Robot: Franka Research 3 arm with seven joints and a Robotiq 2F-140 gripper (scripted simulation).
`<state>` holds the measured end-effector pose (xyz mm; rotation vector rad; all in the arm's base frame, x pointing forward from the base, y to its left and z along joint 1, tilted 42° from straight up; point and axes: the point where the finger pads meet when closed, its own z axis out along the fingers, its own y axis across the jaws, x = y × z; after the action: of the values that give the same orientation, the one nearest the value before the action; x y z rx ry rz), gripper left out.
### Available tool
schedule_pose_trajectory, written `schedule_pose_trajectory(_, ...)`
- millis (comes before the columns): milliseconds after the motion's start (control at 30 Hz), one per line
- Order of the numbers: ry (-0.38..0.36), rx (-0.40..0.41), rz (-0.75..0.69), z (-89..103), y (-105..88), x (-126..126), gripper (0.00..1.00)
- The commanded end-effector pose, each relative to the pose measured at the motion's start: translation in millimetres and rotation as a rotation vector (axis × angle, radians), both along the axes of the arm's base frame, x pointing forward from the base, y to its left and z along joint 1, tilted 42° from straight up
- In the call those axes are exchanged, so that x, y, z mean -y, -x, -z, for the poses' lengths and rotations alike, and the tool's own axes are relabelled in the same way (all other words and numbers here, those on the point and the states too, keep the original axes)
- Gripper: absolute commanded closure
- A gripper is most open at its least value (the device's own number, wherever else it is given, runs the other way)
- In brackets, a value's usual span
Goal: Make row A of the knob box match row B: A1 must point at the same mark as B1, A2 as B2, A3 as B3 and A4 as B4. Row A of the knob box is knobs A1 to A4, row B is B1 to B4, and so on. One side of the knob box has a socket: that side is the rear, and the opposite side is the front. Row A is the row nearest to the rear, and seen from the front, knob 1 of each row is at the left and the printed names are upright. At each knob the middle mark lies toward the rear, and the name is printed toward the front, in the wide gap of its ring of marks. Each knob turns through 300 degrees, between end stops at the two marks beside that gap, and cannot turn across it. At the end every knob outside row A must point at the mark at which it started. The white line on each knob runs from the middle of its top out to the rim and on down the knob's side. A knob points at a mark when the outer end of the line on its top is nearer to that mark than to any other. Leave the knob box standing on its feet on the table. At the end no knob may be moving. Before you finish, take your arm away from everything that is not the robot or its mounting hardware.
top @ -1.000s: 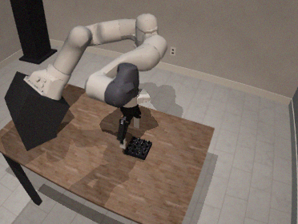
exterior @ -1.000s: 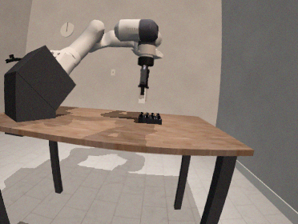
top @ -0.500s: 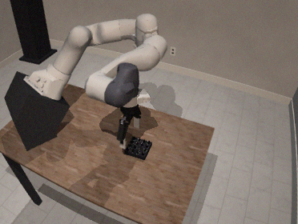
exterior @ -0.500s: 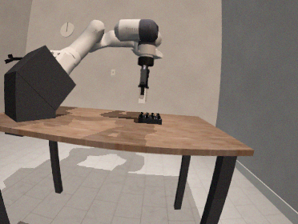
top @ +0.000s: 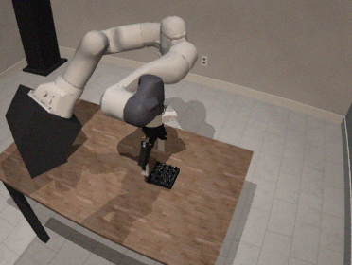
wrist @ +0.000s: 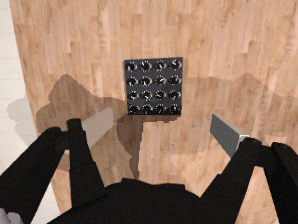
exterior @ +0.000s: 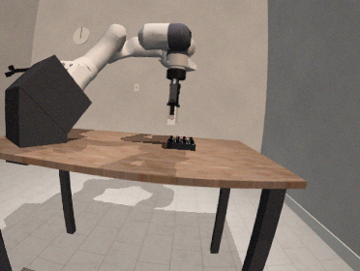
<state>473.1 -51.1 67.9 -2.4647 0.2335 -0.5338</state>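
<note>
The black knob box [top: 162,175] stands on its feet near the middle of the wooden table; it also shows in the exterior view [exterior: 181,143] and in the wrist view [wrist: 153,87]. Its top carries a grid of small black knobs with white lines; their pointing is too small to read. My gripper [wrist: 160,119] hangs well above the box, pointing down, with both fingers spread wide and nothing between them. In the top and exterior views the gripper [top: 146,171] [exterior: 171,119] is above the box's left side and clear of it.
A large dark slanted block [top: 40,128] stands at the table's left end, by the arm's base. The table's edge lies well away from the box on its left side in the wrist view. A black pillar [top: 38,35] stands on the floor behind.
</note>
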Motion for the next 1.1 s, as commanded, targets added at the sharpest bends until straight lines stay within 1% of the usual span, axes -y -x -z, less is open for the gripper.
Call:
schedule_pose_trajectory(0,-0.002,0.006,-0.001,-1.3,-0.7,-0.7,0.00)
schedule_pose_trajectory(567,-0.002,0.005,-0.002,-0.9,0.3,-1.0,0.00)
schedule_pose_trajectory(1067,-0.003,0.001,-0.005,5.6,14.7,-4.7,0.00)
